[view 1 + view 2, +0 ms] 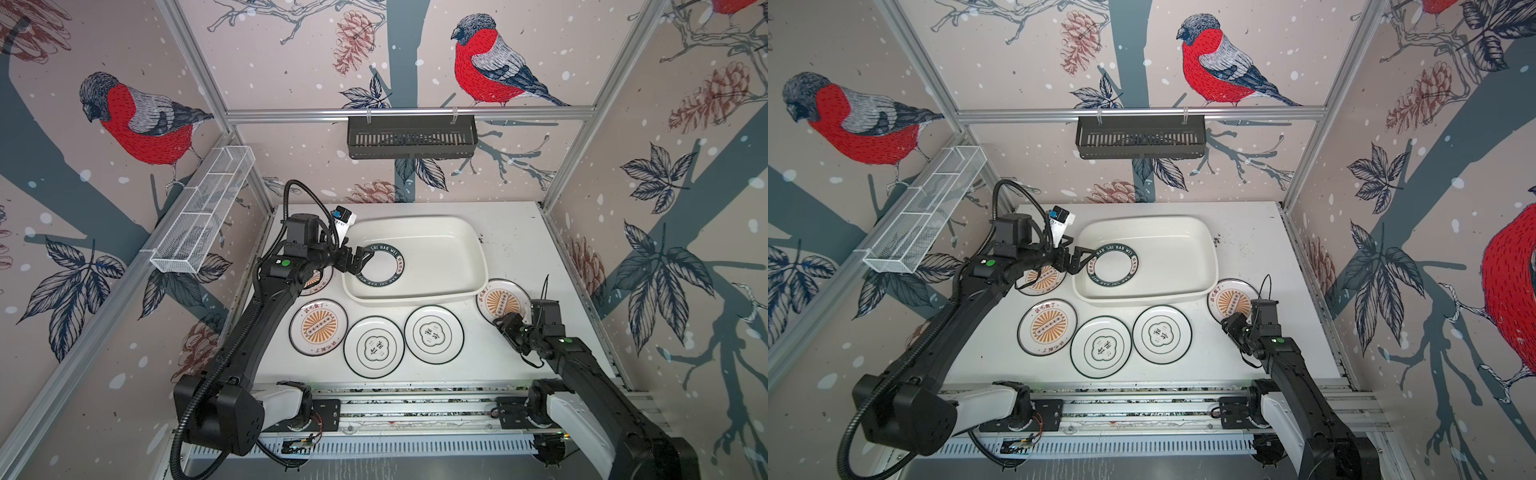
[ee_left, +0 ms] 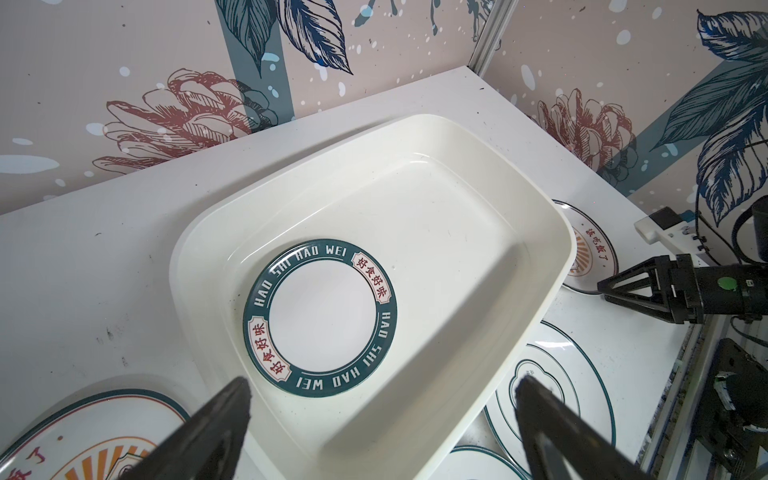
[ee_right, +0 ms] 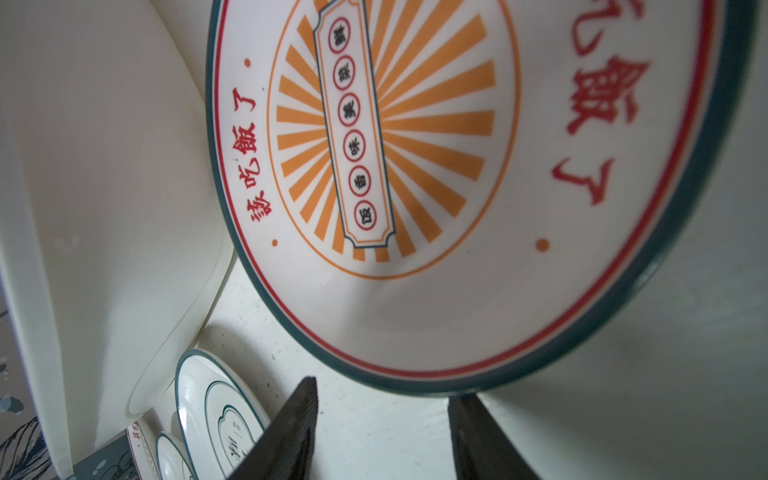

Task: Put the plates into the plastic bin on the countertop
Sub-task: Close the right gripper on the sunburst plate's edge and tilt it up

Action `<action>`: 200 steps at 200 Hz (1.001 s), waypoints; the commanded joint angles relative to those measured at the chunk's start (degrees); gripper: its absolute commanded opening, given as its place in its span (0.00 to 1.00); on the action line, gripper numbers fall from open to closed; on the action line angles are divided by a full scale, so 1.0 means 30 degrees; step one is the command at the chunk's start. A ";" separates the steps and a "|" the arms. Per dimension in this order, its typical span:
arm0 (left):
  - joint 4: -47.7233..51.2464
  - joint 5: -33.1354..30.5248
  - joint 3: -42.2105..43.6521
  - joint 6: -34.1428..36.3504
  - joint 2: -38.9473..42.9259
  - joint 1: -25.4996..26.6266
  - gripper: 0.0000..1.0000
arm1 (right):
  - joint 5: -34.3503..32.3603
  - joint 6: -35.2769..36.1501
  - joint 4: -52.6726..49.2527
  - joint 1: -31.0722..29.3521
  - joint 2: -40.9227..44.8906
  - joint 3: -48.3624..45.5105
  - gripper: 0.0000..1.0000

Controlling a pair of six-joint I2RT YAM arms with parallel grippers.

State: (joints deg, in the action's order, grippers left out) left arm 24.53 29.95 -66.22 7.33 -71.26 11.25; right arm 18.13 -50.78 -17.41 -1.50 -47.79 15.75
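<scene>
Front row: a quatrefoil plate (image 1: 374,347) and a second quatrefoil plate (image 1: 434,334) lie flat on the bench (image 1: 519,232), just beside each other. A sunburst plate (image 1: 318,327) lies to their left.
Right hand (image 3: 385,388): jaws partly open and empty, fingertips at the near rim of the right sunburst plate (image 1: 496,297), which touches a corner of the plastic bin (image 1: 457,232). Whether they touch the rim, I cannot tell.
Handling: likely stiff, glazed, slippery and easily chipped. Grip the raised rim, one finger under and one over.
Hidden plate: a half-covered sunburst plate (image 1: 320,282) lies under the left arm.
Bin contents: the lettered plate (image 1: 384,266) lies flat at the bin's left end.
Left hand (image 1: 365,262): spread wide and empty, above the bin's left rim.
</scene>
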 commanded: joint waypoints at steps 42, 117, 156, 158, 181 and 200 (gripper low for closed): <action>-0.0705 0.0359 0.0015 -0.0007 -0.0013 0.0031 0.98 | 0.0277 0.1428 0.2536 0.2076 -0.1263 0.0485 0.53; -0.0822 0.0271 0.0202 -0.0005 0.0057 0.0034 0.98 | 0.2994 0.3348 0.5128 0.4969 -0.6392 0.2107 0.52; -0.0854 0.0154 0.0241 0.0017 0.0107 0.0031 0.98 | 0.3407 0.3901 0.5481 0.5451 -0.7917 0.3083 0.52; -0.0861 0.0152 0.0237 0.0017 0.0082 0.0031 0.98 | 0.3446 0.3923 0.5503 0.5494 -0.7918 0.3111 0.52; -0.0867 0.0153 0.0296 0.0017 0.0104 0.0016 0.98 | 0.4328 0.4197 0.6073 0.6382 -0.8808 0.2837 0.52; -0.0885 0.0153 0.0354 0.0031 0.0096 0.0030 0.98 | 0.5654 0.4096 0.6862 0.7588 -0.9158 0.2313 0.50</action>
State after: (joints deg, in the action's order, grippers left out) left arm 23.77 29.82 -65.32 7.29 -71.20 11.25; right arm 29.91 -39.66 -0.21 18.33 -74.26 23.92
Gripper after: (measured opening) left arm 0.984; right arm 0.511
